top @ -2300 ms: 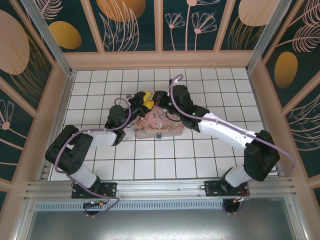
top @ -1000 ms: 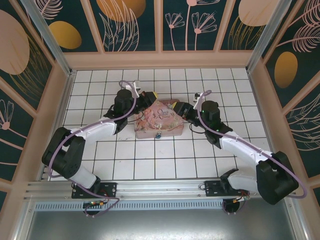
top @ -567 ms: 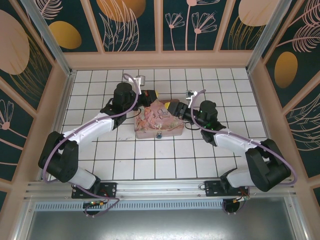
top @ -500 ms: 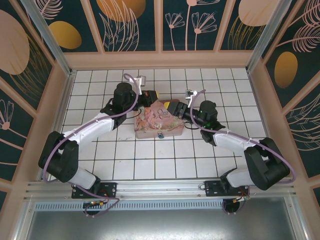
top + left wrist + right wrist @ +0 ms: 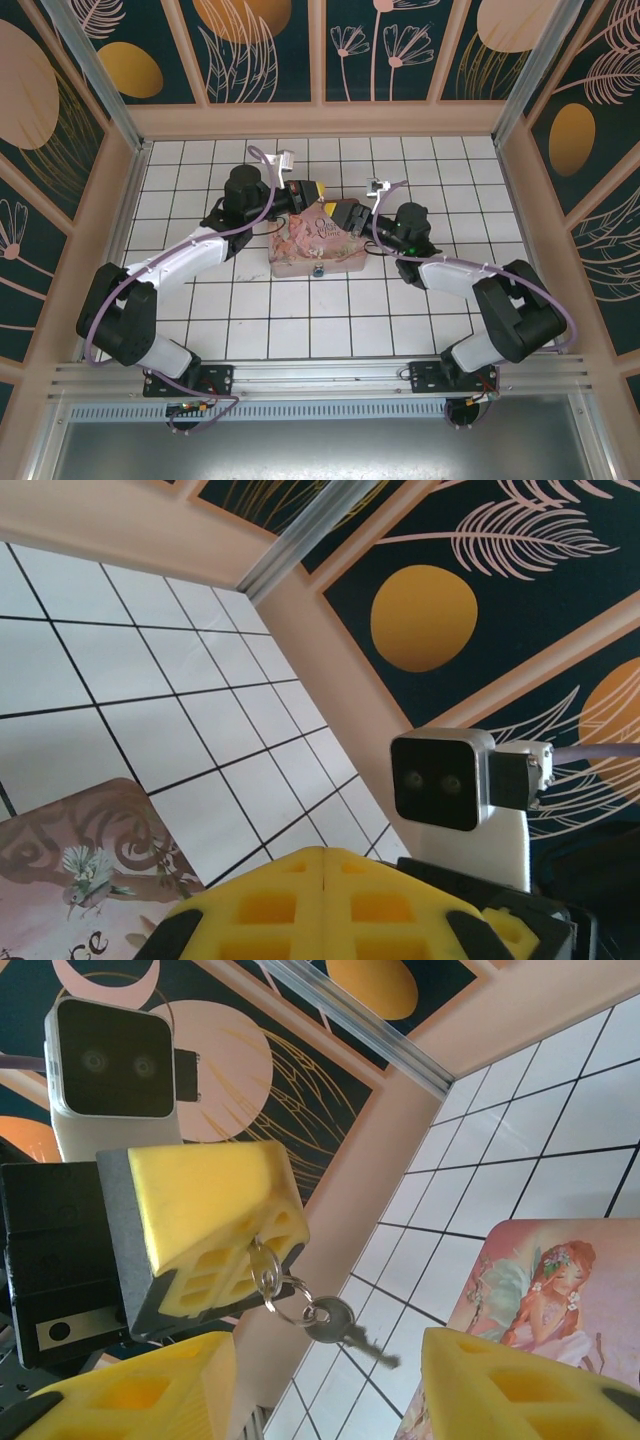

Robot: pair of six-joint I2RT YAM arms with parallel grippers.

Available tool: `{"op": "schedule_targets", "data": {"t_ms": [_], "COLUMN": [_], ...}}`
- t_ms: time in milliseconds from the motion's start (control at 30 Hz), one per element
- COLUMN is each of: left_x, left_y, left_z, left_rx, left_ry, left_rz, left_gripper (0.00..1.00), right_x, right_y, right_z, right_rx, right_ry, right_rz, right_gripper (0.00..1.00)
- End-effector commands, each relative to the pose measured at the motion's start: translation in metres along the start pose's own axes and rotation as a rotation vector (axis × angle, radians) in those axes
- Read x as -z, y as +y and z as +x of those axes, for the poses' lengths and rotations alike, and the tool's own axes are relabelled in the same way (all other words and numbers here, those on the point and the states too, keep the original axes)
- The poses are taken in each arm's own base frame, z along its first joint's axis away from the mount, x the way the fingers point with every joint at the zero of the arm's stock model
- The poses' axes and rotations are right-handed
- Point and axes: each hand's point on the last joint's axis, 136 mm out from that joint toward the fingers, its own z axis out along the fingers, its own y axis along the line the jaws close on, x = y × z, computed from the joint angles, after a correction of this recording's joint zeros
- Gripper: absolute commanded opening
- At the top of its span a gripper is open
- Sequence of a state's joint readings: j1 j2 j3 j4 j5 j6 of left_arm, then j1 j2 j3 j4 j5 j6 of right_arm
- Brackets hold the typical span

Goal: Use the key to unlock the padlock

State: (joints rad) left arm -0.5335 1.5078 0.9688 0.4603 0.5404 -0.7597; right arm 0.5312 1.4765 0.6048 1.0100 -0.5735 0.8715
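Observation:
My left gripper hovers over the back edge of the pink tin box, its yellow fingers pressed shut. In the right wrist view that left gripper pinches a key, and another key dangles from its ring, blade pointing down-right. My right gripper faces it from the right, open. Its two yellow fingertips stand wide apart below the key, not touching it. The padlock hangs at the box's near side, away from both grippers.
The box lies on a white tiled floor enclosed by peach-framed walls. The right wrist camera block stands close to the left fingers. Open tiles lie in front of the box and to both sides.
Over the last second the right gripper has moved left, closing in on the left gripper above the box. The left gripper has shifted slightly toward the back and stayed shut.

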Motion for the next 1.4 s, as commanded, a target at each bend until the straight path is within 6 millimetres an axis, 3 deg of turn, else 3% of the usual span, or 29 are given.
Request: {"op": "schedule_targets", "data": {"t_ms": [0,967,1067,1267,1367], "left_x": [0.004,-0.002,-0.003,-0.004,-0.002], "left_y": [-0.012,-0.005,-0.004,-0.005,-0.005], "left_z": [0.002,0.008,0.008,0.009,0.007], "left_rx": [-0.001,0.037,0.04,0.047,0.059], "left_ry": [-0.007,0.001,0.002,0.009,-0.003], "left_rz": [0.053,0.062,0.061,0.067,0.058], "left_gripper": [0.0,0.0,0.0,0.0,0.0], "right_x": [-0.004,-0.02,-0.02,-0.021,-0.019], "right_y": [0.022,0.024,0.024,0.024,0.019], "right_z": [-0.011,-0.011,-0.011,-0.01,-0.007], "right_rx": [0.058,0.042,0.043,0.04,0.029], "right_ry": [-0.025,0.002,0.003,0.009,0.009], "right_rz": [-0.086,-0.147,-0.149,-0.15,-0.131], "right_gripper": [0.51,0.38,0.32,0.03,0.0]}}
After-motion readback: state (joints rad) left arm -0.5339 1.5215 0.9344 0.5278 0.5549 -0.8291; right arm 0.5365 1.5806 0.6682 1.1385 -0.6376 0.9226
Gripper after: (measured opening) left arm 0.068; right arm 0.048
